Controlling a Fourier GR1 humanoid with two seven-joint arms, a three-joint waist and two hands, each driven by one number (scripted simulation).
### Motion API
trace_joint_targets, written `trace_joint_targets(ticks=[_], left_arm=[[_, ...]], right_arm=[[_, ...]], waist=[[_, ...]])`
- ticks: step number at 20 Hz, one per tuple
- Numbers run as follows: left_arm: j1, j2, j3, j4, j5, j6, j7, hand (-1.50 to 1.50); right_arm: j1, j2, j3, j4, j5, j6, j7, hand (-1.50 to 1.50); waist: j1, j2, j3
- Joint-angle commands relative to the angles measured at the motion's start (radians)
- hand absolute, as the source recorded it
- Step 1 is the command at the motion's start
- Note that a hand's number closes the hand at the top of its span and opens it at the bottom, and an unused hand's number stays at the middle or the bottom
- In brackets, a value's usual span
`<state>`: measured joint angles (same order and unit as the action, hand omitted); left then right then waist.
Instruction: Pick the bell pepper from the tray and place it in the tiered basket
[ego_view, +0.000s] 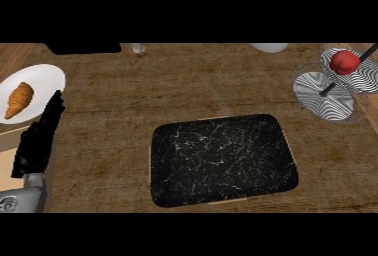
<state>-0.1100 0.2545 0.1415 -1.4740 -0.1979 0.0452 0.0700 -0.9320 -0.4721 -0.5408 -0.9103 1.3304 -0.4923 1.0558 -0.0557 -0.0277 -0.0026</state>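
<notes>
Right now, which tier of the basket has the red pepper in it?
The upper tier, the one nearer the view's top right corner, holds the bell pepper. The lower tier, down and to its left, holds nothing.

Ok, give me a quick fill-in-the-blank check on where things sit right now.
1. The red bell pepper lies in the ____ tier of the tiered basket.
2. The black tray holds ____.
3. The croissant lies on a white ____.
4. The only hand in view is the ____ hand, fingers straight, at the counter's edge.

Missing words: upper; nothing; plate; left
</notes>
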Motion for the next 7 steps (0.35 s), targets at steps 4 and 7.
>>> trace_joint_targets(ticks=[4,7], left_arm=[[0.004,0.013,0.022,0.010,0.000,0.004,0.022,0.00],[0.026,0.004,0.028,-0.018,0.013,0.008,0.009,0.00]], right_arm=[[0.230,0.114,0.007,-0.441,-0.052,0.130,0.076,-1.50],[0.354,0.210,0.033,-0.633,-0.070,0.124,0.057,-1.50]], waist=[[-0.035,-0.006,0.000],[-0.045,-0.014,0.000]])
